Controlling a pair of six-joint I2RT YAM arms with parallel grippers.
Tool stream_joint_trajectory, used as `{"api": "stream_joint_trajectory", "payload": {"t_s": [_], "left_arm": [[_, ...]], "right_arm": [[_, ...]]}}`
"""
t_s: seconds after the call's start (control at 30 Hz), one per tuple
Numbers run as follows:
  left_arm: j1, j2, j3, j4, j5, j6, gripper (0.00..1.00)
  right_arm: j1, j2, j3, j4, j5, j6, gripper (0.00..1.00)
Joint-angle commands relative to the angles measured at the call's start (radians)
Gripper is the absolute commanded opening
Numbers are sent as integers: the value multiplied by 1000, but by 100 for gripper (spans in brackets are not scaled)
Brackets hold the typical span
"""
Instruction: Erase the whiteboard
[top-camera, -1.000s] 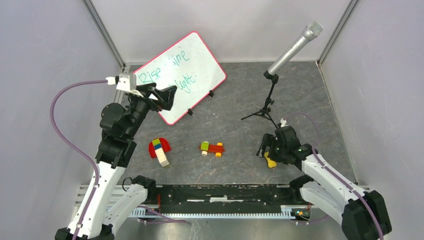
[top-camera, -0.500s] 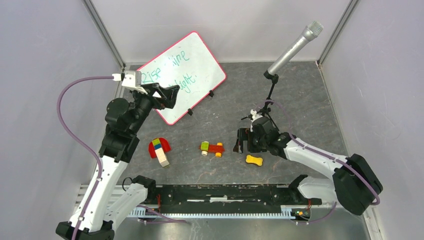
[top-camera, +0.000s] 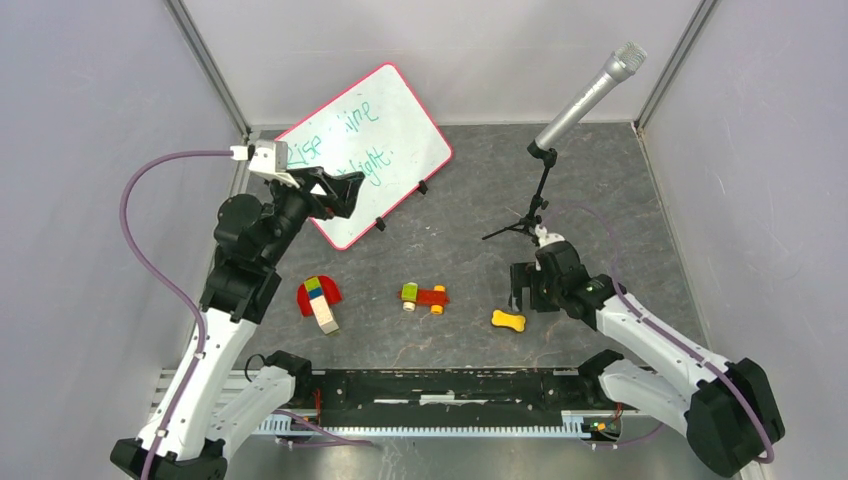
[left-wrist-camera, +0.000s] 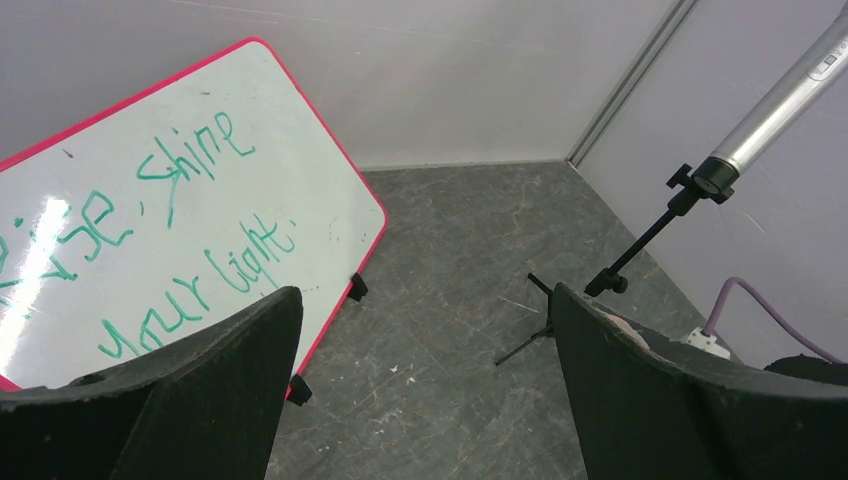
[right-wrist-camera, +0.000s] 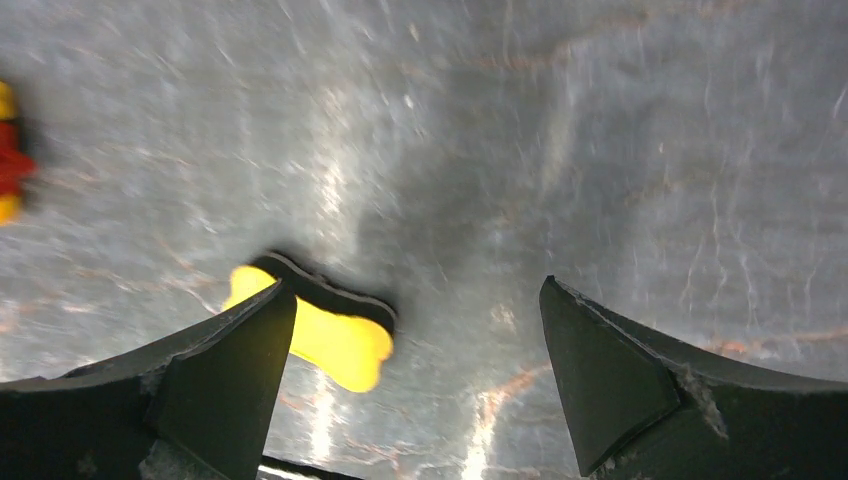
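Note:
The whiteboard, white with a pink-red rim and green writing, leans at the back left on black clip feet. It also shows in the left wrist view. My left gripper is open and empty, raised just in front of the board's lower edge; the left wrist view shows bare floor between its fingers. My right gripper is open and empty, low over the floor. A yellow bone-shaped piece with a black underside lies just below it, beside the left finger in the right wrist view.
A microphone on a tripod stand rises at the back right, its legs close behind my right gripper. A red toy car and a red-and-wood block toy lie mid-table. Grey walls close in on three sides.
My right gripper swung left from the yellow piece, then partway back right. The yellow piece now lies further left and turned. My left gripper edged slightly right along the board's edge.

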Motion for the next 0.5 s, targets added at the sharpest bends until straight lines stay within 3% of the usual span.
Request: {"api": "stream_joint_trajectory", "payload": {"t_s": [0.0,0.2,0.37,0.47], "left_arm": [[-9,11,1,22,17,-40,100],[-17,51,2,18,31,-60,100],[-41,135,34,-45,34,-78,100],[-51,185,19,-96,124,-132,100]], "right_arm": [[-16,-47,-88,-35,-64,-18,98],[8,-123,-266,242,-331,138,97],[109,-49,-271,394,-377,226,97],[162,-51,-256,515,-390,283,97]]}}
